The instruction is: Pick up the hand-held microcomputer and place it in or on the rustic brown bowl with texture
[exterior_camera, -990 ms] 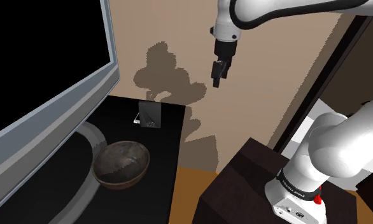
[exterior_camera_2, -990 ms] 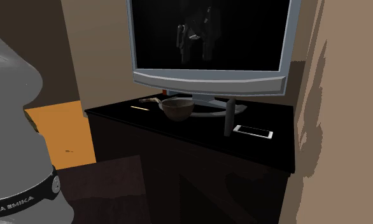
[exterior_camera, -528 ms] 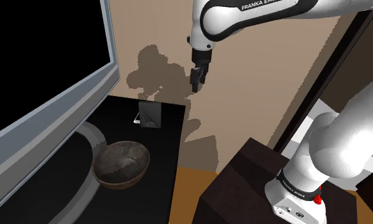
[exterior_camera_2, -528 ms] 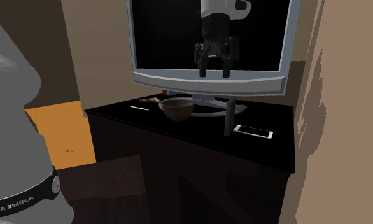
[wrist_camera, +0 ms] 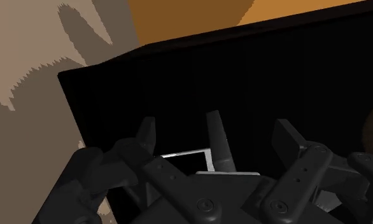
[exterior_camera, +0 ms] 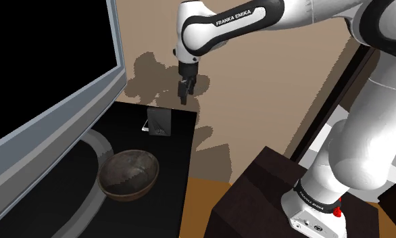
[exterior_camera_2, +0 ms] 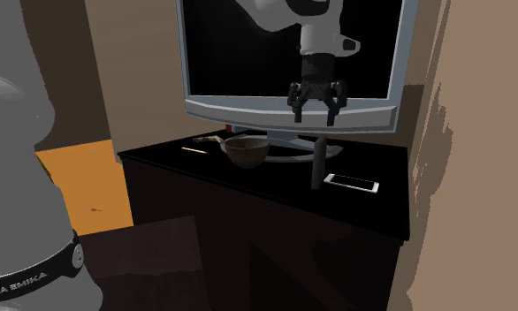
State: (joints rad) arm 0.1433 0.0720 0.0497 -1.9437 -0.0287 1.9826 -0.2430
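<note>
Lower right in the shoulder view sits the dark stand (exterior_camera: pixel 257 196). Lower left, on the black surface (exterior_camera: pixel 178 159), the textured brown bowl (exterior_camera: pixel 129 174) rests beside the monitor's grey foot (exterior_camera: pixel 95 145). Farther back, right of centre in the second exterior view, the white hand-held microcomputer (exterior_camera_2: pixel 351 183) lies flat, just beside a dark upright post (exterior_camera_2: pixel 319 164). The tool (exterior_camera_2: pixel 313 113) hangs in the air above the post, its fingers apart and empty. The monitor (exterior_camera: pixel 51 64) rises behind.

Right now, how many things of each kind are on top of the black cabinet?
Television: 1
Brown bowl: 1
White hand-held device: 1
Dark upright slab: 1
Thin stick-like items: 2
Total: 6
</note>
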